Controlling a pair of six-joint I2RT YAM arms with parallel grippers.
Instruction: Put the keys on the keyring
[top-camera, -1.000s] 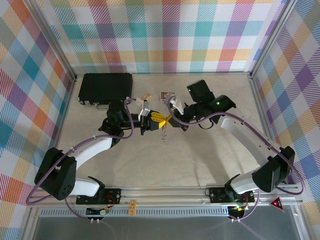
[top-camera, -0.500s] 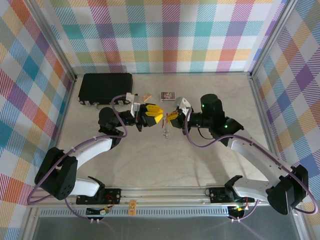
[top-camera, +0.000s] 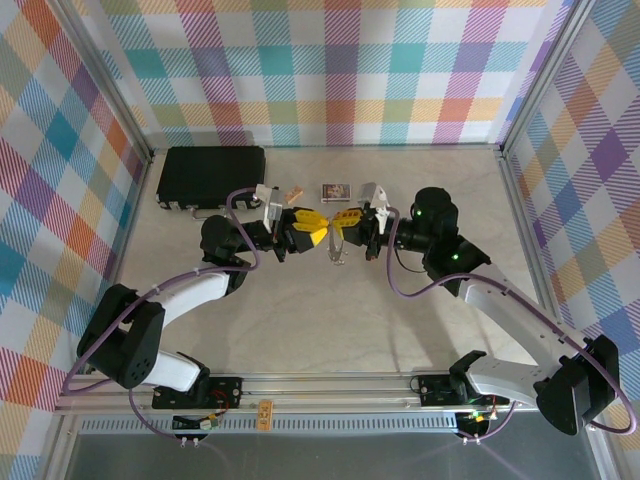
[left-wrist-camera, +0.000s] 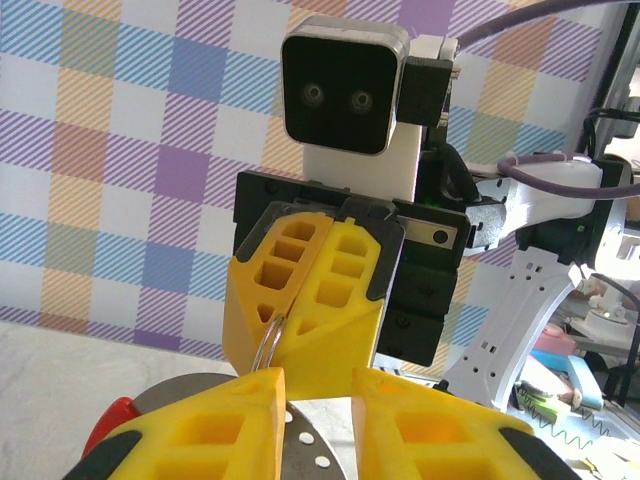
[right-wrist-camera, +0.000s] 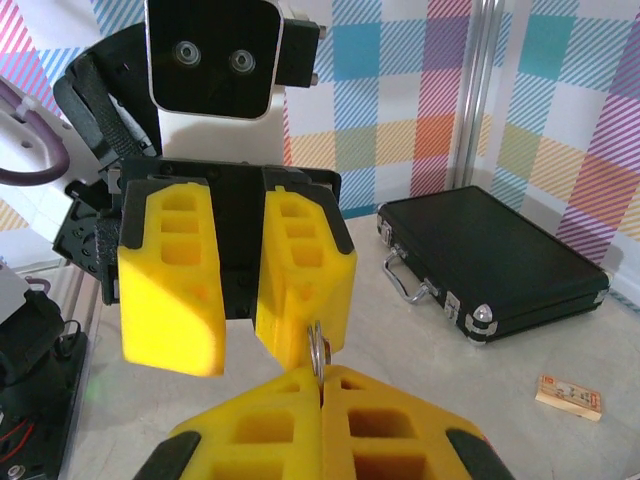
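1. The ring (left-wrist-camera: 268, 345) is a thin grey metal loop. It sits pinched in my right end effector (right-wrist-camera: 322, 385), whose yellow fingers are pressed together on it, held up off the table (right-wrist-camera: 430, 350).
2. From the right wrist the ring is edge-on. Its plane stands upright, in line with the seam between my right fingers.
3. My left end effector (left-wrist-camera: 318, 390) faces the right one nose to nose. The ring lies straight ahead of it, just past its tips and between the two. My right arm has the ring, so I judge the left must close that last gap.
4. My left fingers stand a little apart, and from the right wrist I see nothing between them.
5. Low behind my left fingers are a flat grey plate (left-wrist-camera: 296, 452) with small holes and a red piece (left-wrist-camera: 115, 425). I cannot tell whether either is the key, or what they hang from.
6. The fingers are blocky yellow plastic with square pockets, hard against slick metal, so I judge the thin ring could twist in the pinch.
7. Further out, a black hard case (right-wrist-camera: 500, 265) with metal corners and a small card (right-wrist-camera: 570, 395) lie on the pale table.
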